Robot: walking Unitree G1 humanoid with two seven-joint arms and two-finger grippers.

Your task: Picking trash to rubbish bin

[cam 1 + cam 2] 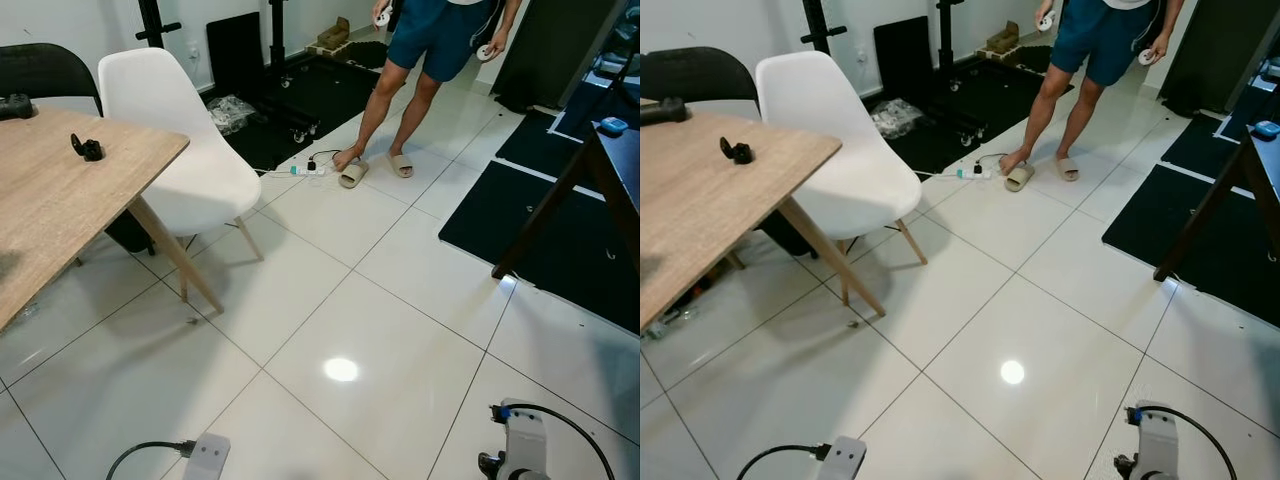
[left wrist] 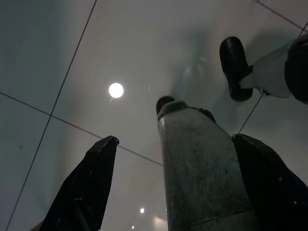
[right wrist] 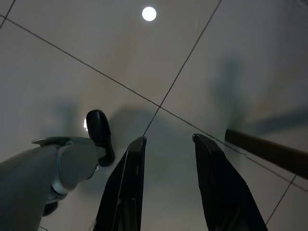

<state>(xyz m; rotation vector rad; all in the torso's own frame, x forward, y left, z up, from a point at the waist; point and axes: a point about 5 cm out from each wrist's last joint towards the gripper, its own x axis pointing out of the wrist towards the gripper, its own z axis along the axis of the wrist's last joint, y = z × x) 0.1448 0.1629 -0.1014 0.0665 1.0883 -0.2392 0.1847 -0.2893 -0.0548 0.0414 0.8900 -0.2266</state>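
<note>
A crumpled clear plastic bag (image 1: 232, 112) lies on the floor behind the white chair, at the edge of a black mat. Both arms hang low at my sides; their wrists (image 1: 205, 455) (image 1: 520, 445) show at the bottom of the eye views. My left gripper (image 2: 174, 140) points down at the tiles, open and holding nothing, with my own grey leg (image 2: 202, 173) showing beyond its fingers. My right gripper (image 3: 169, 140) is open too, over bare tile, with nothing between its fingers.
A wooden table (image 1: 60, 190) and a white chair (image 1: 180, 150) stand on the left. A person (image 1: 430, 60) in blue shorts stands at the back, with a power strip (image 1: 308, 170) at their feet. A dark table leg (image 1: 545, 215) and black mats (image 1: 560, 240) are on the right.
</note>
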